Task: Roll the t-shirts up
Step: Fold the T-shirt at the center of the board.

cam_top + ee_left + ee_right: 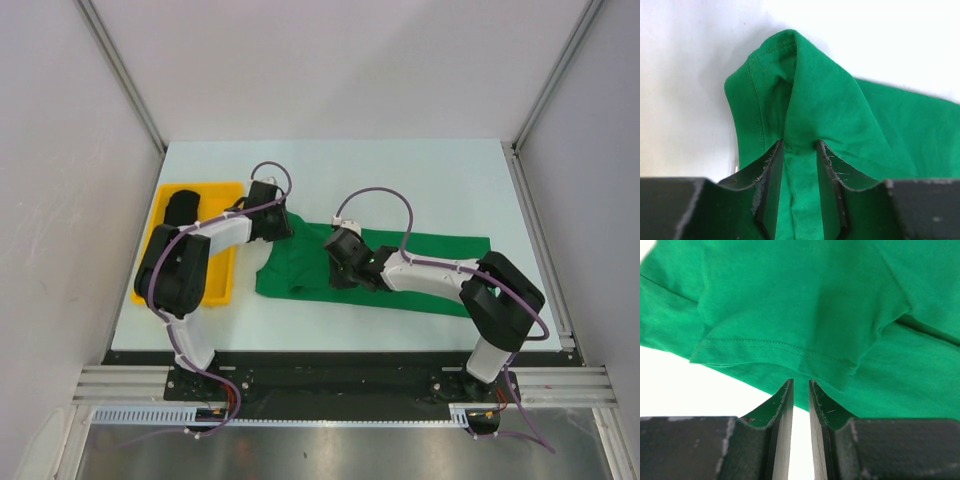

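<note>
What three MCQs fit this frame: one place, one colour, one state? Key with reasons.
1. Where is the black t-shirt?
A. in the right arm's jaws
B. in the yellow tray
C. hanging off the table's edge

2. What colour is the spread t-shirt on the table?
A. red
B. blue
C. green

3. What is between the left arm's jaws?
A. a fold of the spread t-shirt
B. nothing
C. the tray's rim

Key:
1 B: the top view shows the black roll lying at the tray's far end.
2 C: the cloth is green in all three views.
3 A: the left wrist view shows green cloth between the still open jaws.
</note>
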Action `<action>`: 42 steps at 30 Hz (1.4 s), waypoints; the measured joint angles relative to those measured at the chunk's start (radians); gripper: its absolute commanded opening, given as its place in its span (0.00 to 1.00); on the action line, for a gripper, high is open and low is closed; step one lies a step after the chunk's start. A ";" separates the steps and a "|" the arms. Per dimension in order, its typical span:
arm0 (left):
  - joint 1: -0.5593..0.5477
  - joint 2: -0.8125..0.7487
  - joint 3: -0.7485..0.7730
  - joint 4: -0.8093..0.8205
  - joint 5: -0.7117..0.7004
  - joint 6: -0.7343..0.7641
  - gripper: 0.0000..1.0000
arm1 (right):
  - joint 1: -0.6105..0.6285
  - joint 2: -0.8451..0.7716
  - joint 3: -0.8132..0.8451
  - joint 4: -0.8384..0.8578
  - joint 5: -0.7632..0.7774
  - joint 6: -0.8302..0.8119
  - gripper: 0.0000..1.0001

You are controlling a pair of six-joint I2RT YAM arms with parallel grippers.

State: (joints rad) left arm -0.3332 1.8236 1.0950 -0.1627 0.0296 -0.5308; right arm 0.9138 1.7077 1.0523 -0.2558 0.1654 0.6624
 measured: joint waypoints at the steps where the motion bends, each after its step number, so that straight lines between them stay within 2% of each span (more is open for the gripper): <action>1: 0.000 0.005 0.003 0.000 0.000 0.001 0.31 | -0.007 -0.008 -0.002 0.001 -0.003 -0.001 0.24; 8: 0.000 0.039 0.018 -0.001 0.000 0.019 0.05 | -0.130 -0.076 -0.002 0.034 -0.037 -0.012 0.25; 11: 0.000 0.039 0.020 0.000 0.000 0.021 0.00 | -0.192 -0.080 -0.002 0.065 -0.059 -0.014 0.27; 17: 0.000 -0.006 -0.001 -0.015 -0.002 0.019 0.00 | -0.272 -0.051 -0.002 0.142 -0.113 -0.020 0.29; 23: 0.000 -0.136 -0.102 -0.029 -0.008 0.007 0.00 | -0.308 0.073 -0.002 0.189 -0.164 -0.019 0.28; 29: 0.000 -0.169 -0.178 -0.028 -0.008 -0.011 0.00 | -0.327 0.140 -0.002 0.221 -0.197 -0.011 0.28; 33: 0.000 -0.152 -0.187 -0.028 -0.006 -0.019 0.09 | -0.334 0.145 -0.002 0.230 -0.203 -0.010 0.28; 35: 0.000 -0.141 -0.187 -0.026 -0.002 -0.021 0.26 | -0.336 0.145 -0.002 0.231 -0.204 -0.011 0.28; 38: 0.000 -0.141 -0.184 -0.031 -0.002 -0.017 0.41 | -0.336 0.142 -0.002 0.225 -0.205 -0.014 0.30; 42: -0.003 -0.179 -0.174 -0.070 -0.008 -0.014 0.43 | -0.344 0.083 -0.006 0.168 -0.202 -0.036 0.32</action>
State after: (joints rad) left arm -0.3363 1.6444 0.9211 -0.2329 0.0219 -0.5453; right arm 0.5701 1.7905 1.0458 -0.0875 -0.0368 0.6266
